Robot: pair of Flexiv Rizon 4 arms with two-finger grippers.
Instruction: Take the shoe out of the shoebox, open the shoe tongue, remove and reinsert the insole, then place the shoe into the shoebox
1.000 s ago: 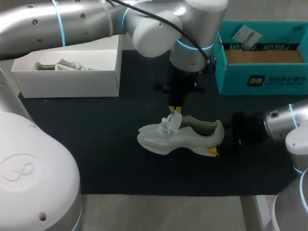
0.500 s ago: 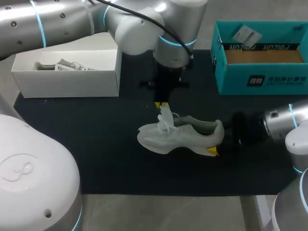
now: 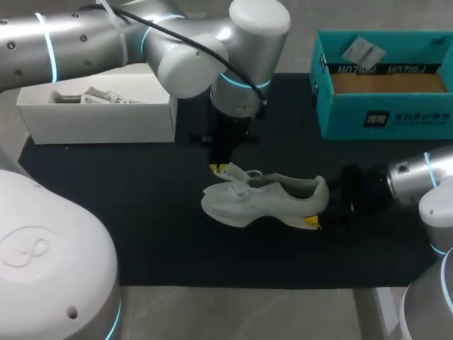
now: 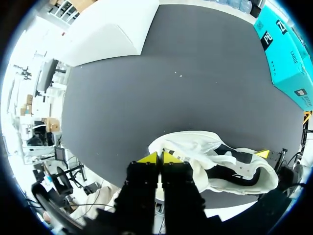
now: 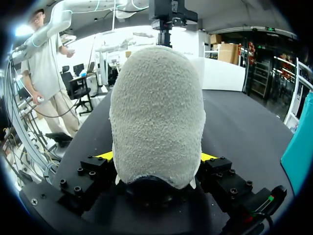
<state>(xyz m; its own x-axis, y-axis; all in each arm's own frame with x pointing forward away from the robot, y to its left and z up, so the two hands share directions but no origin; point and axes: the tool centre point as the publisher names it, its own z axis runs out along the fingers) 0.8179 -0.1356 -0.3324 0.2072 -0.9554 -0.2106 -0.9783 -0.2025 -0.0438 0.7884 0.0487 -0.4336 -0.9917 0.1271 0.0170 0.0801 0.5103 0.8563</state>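
Shoe (image 3: 269, 202), pale white, stands on its sole in the middle of the dark desk (image 3: 141, 227), well apart from the open teal shoebox (image 3: 382, 120) at the far right. Its long axis runs across the desk, with the toe toward the left arm's side and the heel toward the right. The right end effector (image 5: 156, 159) is closed on the heel, one yellow-tipped finger on each side. The left end effector (image 3: 221, 169) points down over the laces, tips almost together, apparently pinching the shoe tongue (image 3: 241, 175) and drawing it toward the toe. The shoe's opening, where the insole would sit, lies just heelward of the left end effector. The right arm is the nearer one.
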